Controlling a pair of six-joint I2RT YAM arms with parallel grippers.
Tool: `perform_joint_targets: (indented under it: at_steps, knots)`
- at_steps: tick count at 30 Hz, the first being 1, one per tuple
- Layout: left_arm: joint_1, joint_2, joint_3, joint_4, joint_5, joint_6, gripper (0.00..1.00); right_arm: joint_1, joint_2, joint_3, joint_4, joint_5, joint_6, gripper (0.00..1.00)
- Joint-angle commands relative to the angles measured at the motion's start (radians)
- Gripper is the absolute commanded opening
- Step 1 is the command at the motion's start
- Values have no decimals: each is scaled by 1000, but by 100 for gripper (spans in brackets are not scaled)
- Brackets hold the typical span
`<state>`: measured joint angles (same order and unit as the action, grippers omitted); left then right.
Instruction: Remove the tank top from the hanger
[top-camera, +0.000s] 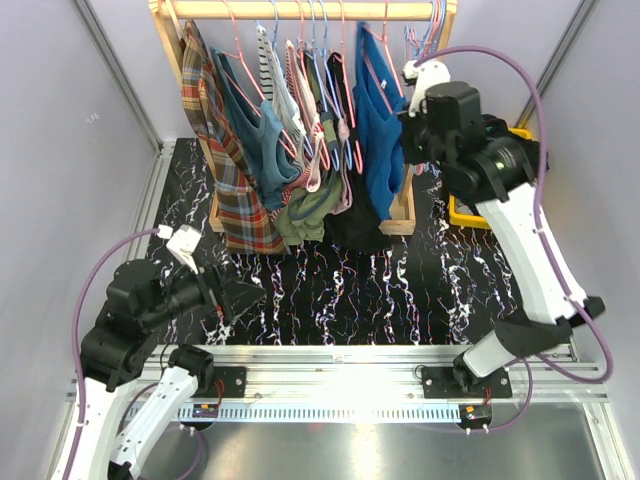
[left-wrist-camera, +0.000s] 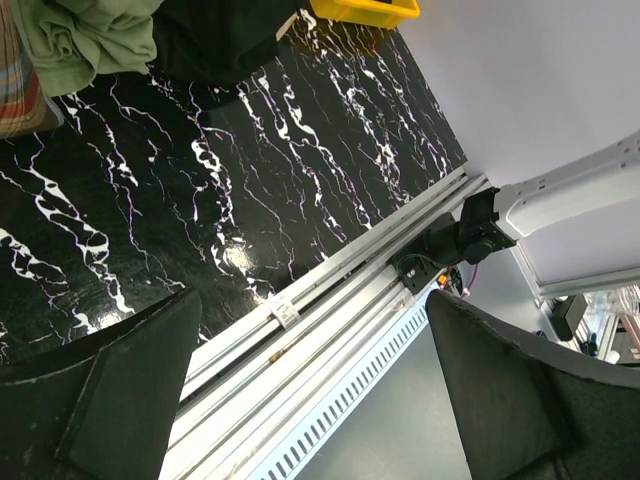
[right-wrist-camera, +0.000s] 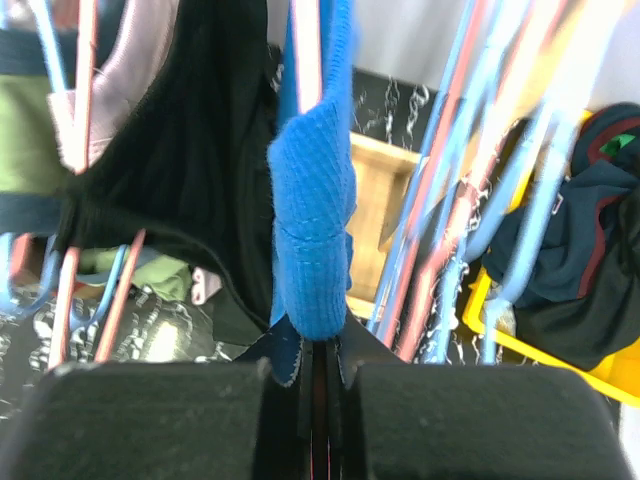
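the right gripper (right-wrist-camera: 315, 365) has its two dark pads pressed together on a fold of the blue tank top (right-wrist-camera: 312, 230), a bunched strap of ribbed cloth rising straight up out of the pinch. just above that bunch the thin pink wire of a hanger (right-wrist-camera: 306, 50) runs up inside the blue fabric, so the top hangs on it. left of the strap in the right wrist view hangs a black garment (right-wrist-camera: 190, 170). to the right stand several bare hangers (right-wrist-camera: 480, 150), blue and pink (blurred, so their count is unclear), and behind them a yellow bin (right-wrist-camera: 545, 350) with dark clothes in it. from above, the right arm reaches high toward the right end of the wooden rail (top-camera: 300, 10), its gripper against the upper right edge of the blue top, the last garment in the row. further left on the rail hang teal, striped and pale pieces, with a plaid shirt (top-camera: 225, 170) at the far left and a green garment (top-camera: 305, 215) bunched low by the rack's wooden base (top-camera: 405, 215). the left gripper (left-wrist-camera: 310, 390) is spread wide with nothing between its fingers (left-wrist-camera: 120, 400), held well above the black marbled table (top-camera: 400, 290) near its own arm's base, well apart from the rack.
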<state>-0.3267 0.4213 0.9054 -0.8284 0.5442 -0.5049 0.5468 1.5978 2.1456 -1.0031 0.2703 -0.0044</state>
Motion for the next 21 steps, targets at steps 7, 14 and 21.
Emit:
perform_joint_targets:
  at_steps: [7, 14, 21]
  knots:
    - [-5, 106, 159, -34, -217, -35, 99, 2, -275, -200, 140, -45, 105, 0]
    - [-5, 71, 187, -3, -320, -52, 99, 2, -505, -374, -17, -264, 167, 0]
    - [-9, 151, 242, 116, -90, -47, 99, 4, -818, -490, -235, -292, 267, 0]
